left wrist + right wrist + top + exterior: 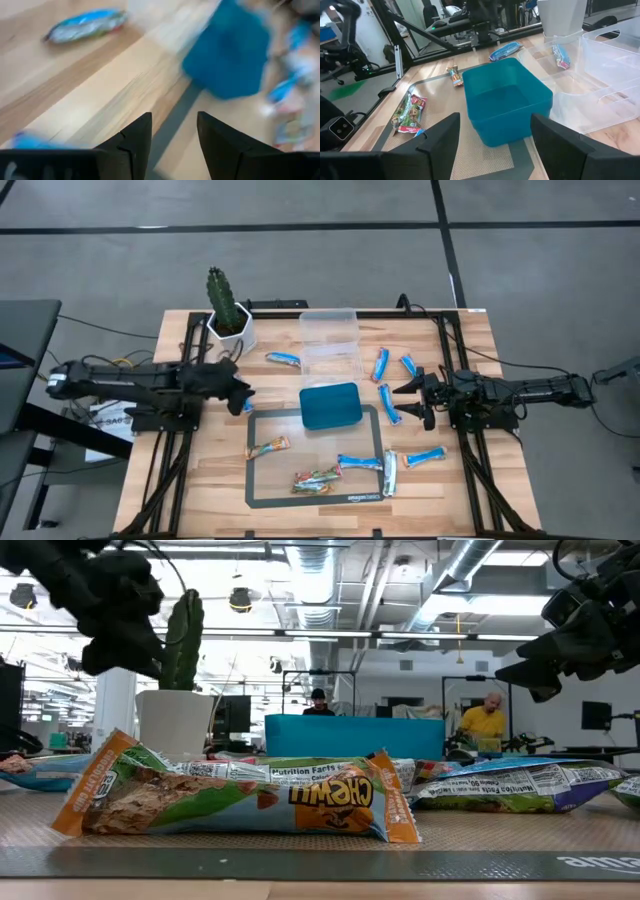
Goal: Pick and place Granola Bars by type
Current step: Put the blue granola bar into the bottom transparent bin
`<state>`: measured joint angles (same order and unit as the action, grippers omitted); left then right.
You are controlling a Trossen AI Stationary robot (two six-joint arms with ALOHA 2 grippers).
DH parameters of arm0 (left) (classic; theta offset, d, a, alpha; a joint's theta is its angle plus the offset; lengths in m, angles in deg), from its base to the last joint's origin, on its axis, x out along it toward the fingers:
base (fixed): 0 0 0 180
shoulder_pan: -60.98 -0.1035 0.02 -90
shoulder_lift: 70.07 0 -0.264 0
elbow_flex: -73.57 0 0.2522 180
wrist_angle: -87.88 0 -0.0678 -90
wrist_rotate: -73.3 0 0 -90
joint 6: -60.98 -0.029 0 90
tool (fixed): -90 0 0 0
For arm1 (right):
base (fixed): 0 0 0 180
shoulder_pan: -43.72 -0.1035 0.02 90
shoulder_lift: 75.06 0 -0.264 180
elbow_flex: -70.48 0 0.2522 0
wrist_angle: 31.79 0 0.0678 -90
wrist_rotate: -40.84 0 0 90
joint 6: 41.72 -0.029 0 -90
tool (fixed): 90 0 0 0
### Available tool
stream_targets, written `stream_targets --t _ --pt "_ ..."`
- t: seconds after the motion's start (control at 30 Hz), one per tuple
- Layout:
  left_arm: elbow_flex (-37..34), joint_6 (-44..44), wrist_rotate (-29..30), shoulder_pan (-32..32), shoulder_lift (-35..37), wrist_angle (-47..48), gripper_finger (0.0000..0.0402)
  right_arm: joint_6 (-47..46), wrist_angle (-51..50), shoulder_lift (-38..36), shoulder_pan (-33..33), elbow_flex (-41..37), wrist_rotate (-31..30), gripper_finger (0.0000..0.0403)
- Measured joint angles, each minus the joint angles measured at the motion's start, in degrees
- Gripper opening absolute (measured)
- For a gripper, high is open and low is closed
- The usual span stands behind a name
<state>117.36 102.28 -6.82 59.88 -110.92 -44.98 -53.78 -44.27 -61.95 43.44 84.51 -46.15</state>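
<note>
Sorting looks barely begun. Left claw (243, 392), fingers parted a little and empty, hovers left of the teal tray (331, 405). That tray holds nothing; bars (268, 447) lie scattered over the tabletop (440, 500) around it, one blue bar (283, 359) beside the clear bin (330, 345). Right claw (408, 402), wide and empty, waits right of the tray. Nearly every bar is left to group.

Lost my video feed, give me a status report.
Left gripper and right gripper both open, empty, above table. Granola bars scattered, none in teal tray. Nothing blocking.
</note>
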Motion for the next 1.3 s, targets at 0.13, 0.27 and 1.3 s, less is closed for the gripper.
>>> stream_targets --t 0.13,0.27,1.3 --pt "7.6 2.4 1.4 0.0 -11.0 14.2 0.0145 0.0 0.0 0.0 0.0 0.0 0.0 0.0235" --pt "11.6 4.3 1.4 -1.0 -19.7 21.2 0.0133 0.0 0.0 0.0 0.0 0.0 0.0 0.0235" --pt "12.4 12.5 -8.2 -17.3 -33.5 21.5 0.0238 0.0 0.0 0.0 0.0 0.0 0.0 0.0235"
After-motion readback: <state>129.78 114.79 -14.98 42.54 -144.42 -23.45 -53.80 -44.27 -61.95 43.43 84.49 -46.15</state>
